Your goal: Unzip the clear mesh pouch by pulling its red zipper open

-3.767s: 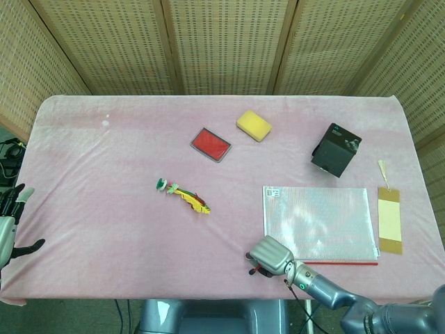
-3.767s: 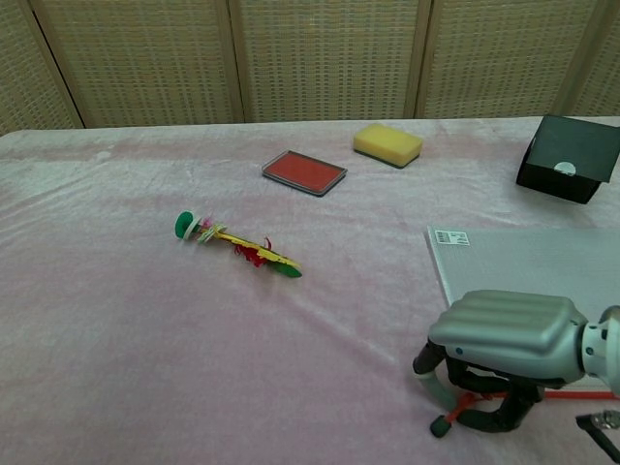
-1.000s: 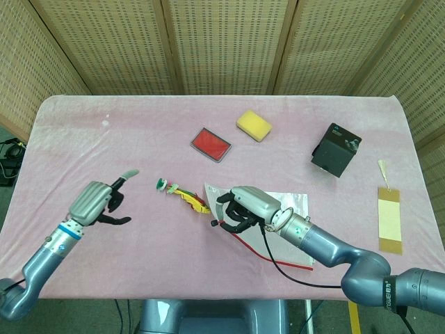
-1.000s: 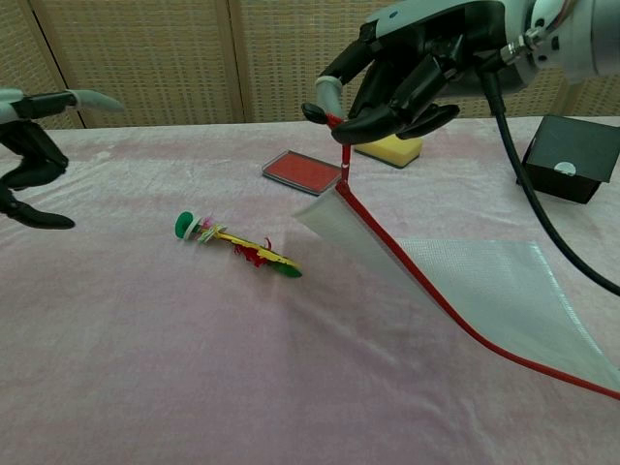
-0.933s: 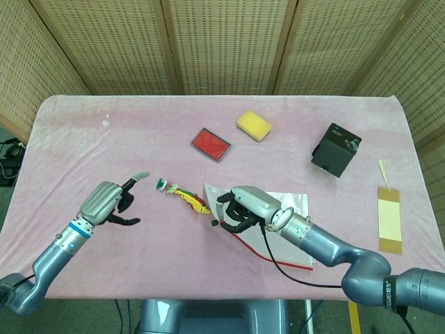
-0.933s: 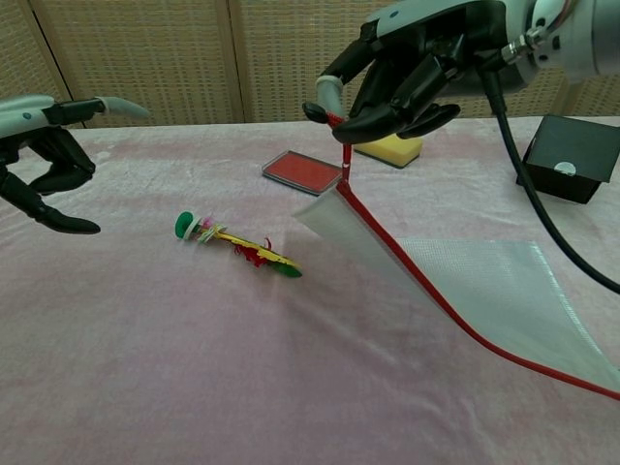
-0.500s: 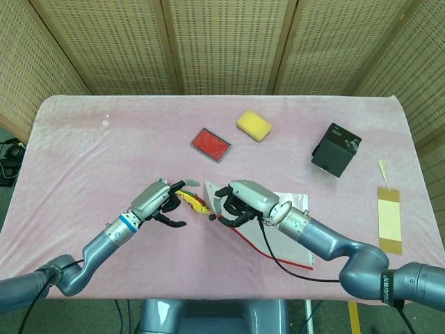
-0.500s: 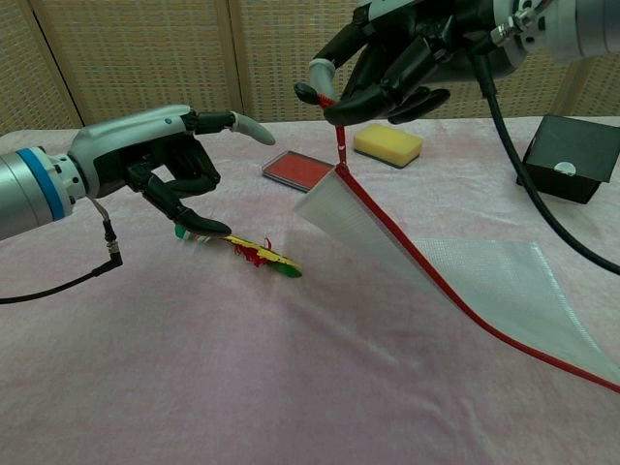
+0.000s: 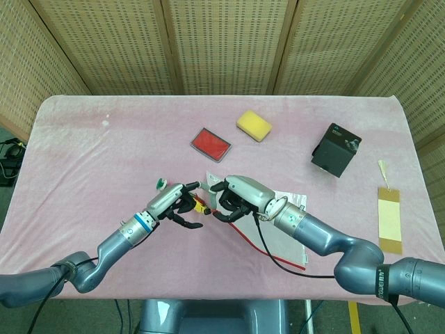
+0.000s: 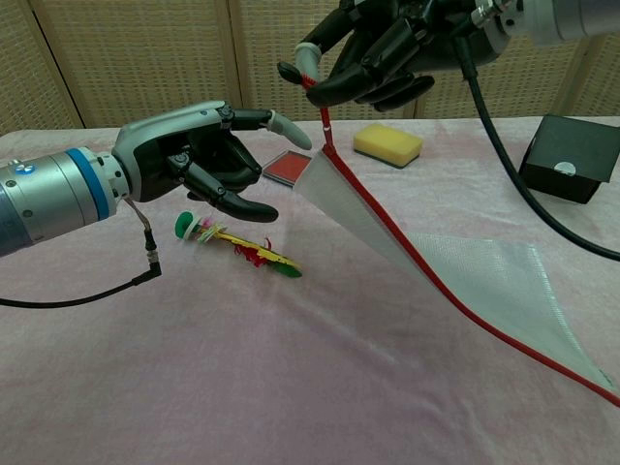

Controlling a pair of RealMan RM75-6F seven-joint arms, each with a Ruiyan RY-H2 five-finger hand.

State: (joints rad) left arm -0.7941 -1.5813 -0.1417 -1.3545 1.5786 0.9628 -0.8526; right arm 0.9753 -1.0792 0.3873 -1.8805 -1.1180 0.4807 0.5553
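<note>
1. The right hand (image 10: 383, 48) pinches the red zipper (image 10: 324, 121) tab.
2. The pouch (image 10: 465, 276) hangs below this hand, its far end on the bench (image 10: 194, 368).
3. The left hand (image 10: 194, 155), fingers apart and holding nothing, is just beside the pouch corner.

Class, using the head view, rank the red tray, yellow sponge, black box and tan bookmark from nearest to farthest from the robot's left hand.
From the left hand:
1. Red tray, just beyond it.
2. Yellow sponge, farther back.
3. Black box, right side.
4. Tan bookmark, far right edge.
</note>
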